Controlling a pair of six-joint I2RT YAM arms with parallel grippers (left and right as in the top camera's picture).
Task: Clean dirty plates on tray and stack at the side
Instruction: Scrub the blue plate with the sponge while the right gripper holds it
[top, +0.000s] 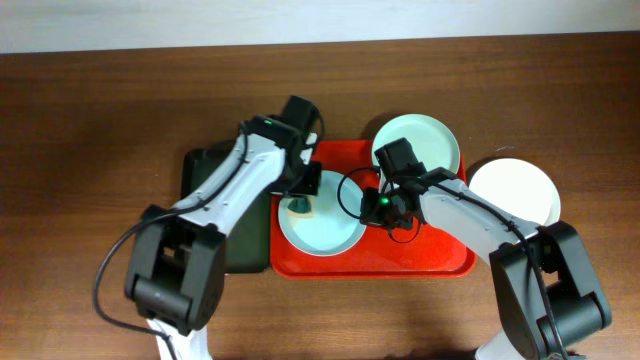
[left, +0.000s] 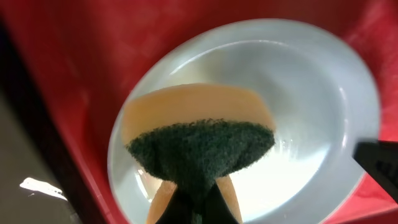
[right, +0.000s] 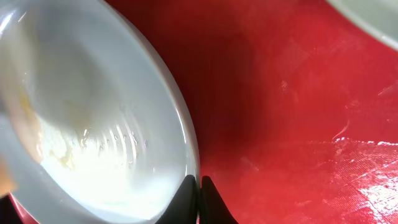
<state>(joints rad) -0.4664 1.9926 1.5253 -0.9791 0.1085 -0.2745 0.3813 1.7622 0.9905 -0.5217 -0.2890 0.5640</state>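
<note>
While the left jaws clamp a green-faced yellow foam sponge (left: 199, 143) over a pale blue-green round plate (left: 298, 112), the right jaws are closed, seemingly nipping that plate's rim. The plate lies on the bright red rectangular plastic tray (top: 420, 255). A second blue-green plate (top: 425, 140) overlaps the tray's far right corner; a white round plate (top: 515, 190) sits on the brown wooden desk (top: 100, 100).

Dark green tray (top: 250, 245) lies on wooden table (top: 100, 120), near yellow-green sponge (left: 199, 140).

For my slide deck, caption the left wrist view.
Left pincer holds a green-faced sponge in a pale plate on the red tray.
</note>
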